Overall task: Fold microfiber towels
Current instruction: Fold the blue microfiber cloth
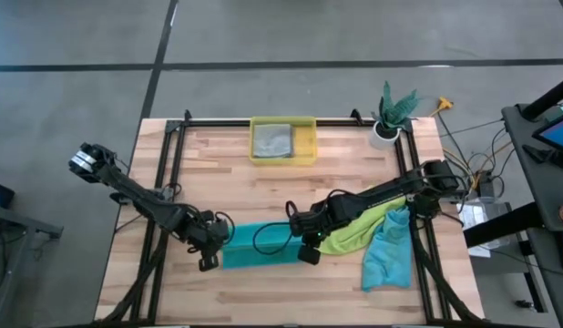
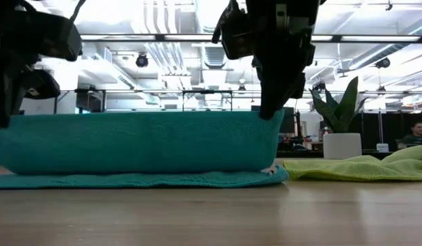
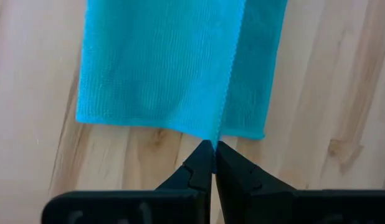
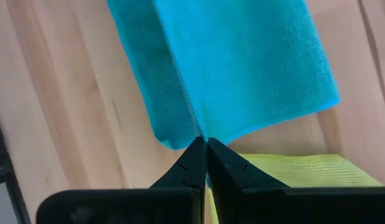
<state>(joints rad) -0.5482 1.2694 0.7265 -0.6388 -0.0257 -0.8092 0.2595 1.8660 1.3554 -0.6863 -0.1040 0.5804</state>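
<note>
A teal towel [image 1: 259, 248] lies near the table's front edge between my two grippers. Its lower part [image 2: 129, 180] lies flat on the wood. Its upper part [image 2: 136, 140] stands raised like a low wall with a level top edge. My left gripper [image 1: 209, 259] is shut on the towel's left end, and my right gripper [image 1: 307, 252] is shut on its right end. A lime green towel [image 1: 353, 234] lies under the right arm. A second teal towel [image 1: 388, 253] lies crumpled beside it. A light grey towel [image 1: 272, 139] sits in the yellow bin [image 1: 309, 144]. My left gripper pinches the left corner of the towel's raised edge [image 3: 216, 137] between its two fingertips, coming steeply from above. The cloth runs down from there to the part lying on the table. My right gripper pinches the right corner of the same raised edge [image 4: 201, 133] between its fingertips, also steeply from above. The top edge [image 2: 136, 115] runs straight between the two holds, and the lower layer stays on the wood.
The yellow bin stands at the table's far middle, and a potted plant [image 1: 391, 117] at the far right corner. A black frame [image 1: 263, 121] runs along the far edge and down both sides. The green and second teal towels fill the front right.
</note>
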